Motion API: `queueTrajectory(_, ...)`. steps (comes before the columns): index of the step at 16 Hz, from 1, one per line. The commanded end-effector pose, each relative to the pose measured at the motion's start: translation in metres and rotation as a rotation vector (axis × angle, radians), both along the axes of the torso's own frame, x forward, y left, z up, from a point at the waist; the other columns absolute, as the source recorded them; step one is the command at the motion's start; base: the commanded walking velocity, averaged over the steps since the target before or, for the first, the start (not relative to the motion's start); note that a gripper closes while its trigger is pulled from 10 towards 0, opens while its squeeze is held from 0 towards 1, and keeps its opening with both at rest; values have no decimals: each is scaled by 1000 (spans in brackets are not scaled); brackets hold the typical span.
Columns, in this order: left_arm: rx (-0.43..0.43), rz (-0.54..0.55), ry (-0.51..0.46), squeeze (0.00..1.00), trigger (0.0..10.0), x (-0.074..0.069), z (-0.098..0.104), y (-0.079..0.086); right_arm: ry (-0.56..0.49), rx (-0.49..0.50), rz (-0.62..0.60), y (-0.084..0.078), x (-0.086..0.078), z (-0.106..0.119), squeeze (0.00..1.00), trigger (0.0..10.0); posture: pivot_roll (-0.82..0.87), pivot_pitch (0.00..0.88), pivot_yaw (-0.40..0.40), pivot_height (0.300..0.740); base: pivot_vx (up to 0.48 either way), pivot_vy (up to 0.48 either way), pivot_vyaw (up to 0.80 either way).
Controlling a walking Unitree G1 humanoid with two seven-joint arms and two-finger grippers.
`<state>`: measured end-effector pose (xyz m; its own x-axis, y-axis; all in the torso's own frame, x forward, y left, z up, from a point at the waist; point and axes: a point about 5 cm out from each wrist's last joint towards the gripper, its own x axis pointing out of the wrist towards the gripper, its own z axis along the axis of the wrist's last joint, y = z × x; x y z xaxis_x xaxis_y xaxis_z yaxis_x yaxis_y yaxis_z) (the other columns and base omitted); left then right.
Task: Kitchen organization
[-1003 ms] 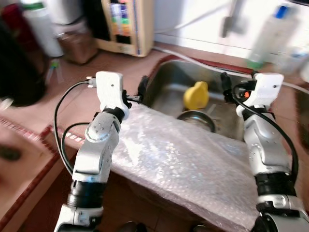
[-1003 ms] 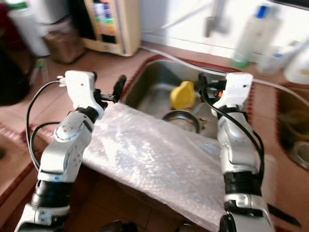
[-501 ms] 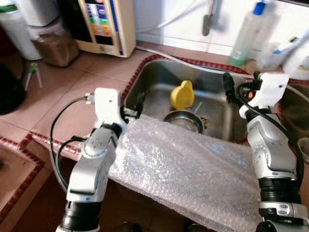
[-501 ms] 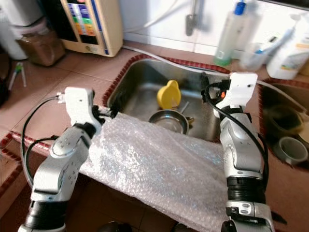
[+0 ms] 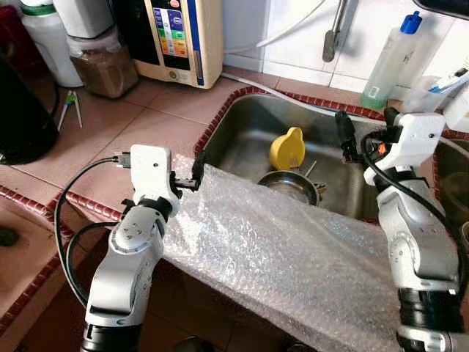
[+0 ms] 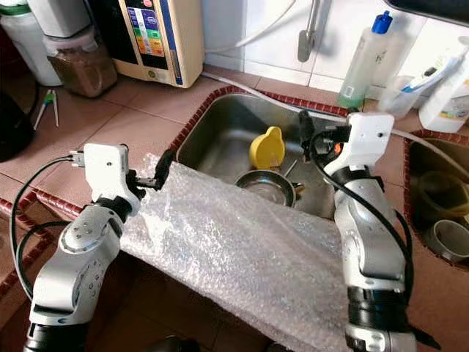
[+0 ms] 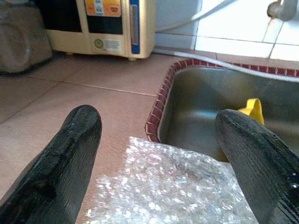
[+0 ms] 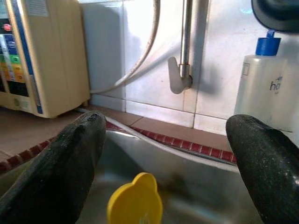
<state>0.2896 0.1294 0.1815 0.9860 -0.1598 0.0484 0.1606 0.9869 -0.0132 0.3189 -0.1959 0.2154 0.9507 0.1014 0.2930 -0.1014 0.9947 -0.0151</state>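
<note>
Bubble wrap point(image 5: 286, 249) covered the sink's point(image 5: 242, 121) near edge; behind it a yellow lid point(image 5: 287, 148) and bowl point(image 5: 292, 186) crowded the basin.

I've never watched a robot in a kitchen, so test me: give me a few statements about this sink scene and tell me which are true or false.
1. A yellow lid sits in the sink. True.
2. Bubble wrap drapes over the sink's front edge. True.
3. The left end effector is clamped shut. False: its fingers are spread, over the wrap's corner.
4. The right end effector holds the yellow lid. False: it is open, above the sink.
5. A metal bowl is in the sink. True.
</note>
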Motion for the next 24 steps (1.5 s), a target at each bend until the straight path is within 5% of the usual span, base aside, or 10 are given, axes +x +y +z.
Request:
queueTrajectory(1,-2,-2,-4,0,10000,-1,3,1,-8,2,16,3,-3,4,102,10000,-52,88,48,740,0,0,0)
queueTrajectory(24,-13,-20,41,0,10000,5,2,-7,14,37,13,0,-4,3,106,10000,-55,80,66,740,-227,0,0)
